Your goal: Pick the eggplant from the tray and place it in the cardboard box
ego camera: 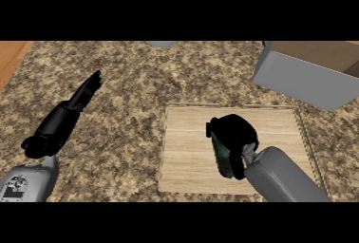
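Observation:
A flat wooden tray [186,156] lies on the counter right of centre. My right hand [235,133] is over the tray's middle, curled down round a dark, greenish eggplant [222,155] that shows along the hand's left side; most of it is hidden. The cardboard box [308,78], grey outside and brown inside, stands open at the upper right, beyond the tray's far right corner. My left hand [85,94] rests at the left of the view, fingers straight and pointing away, well clear of the tray.
The speckled granite counter [126,85] fills the view. A wooden strip [10,57] borders it at the upper left. A small grey object [163,44] peeks in at the top edge.

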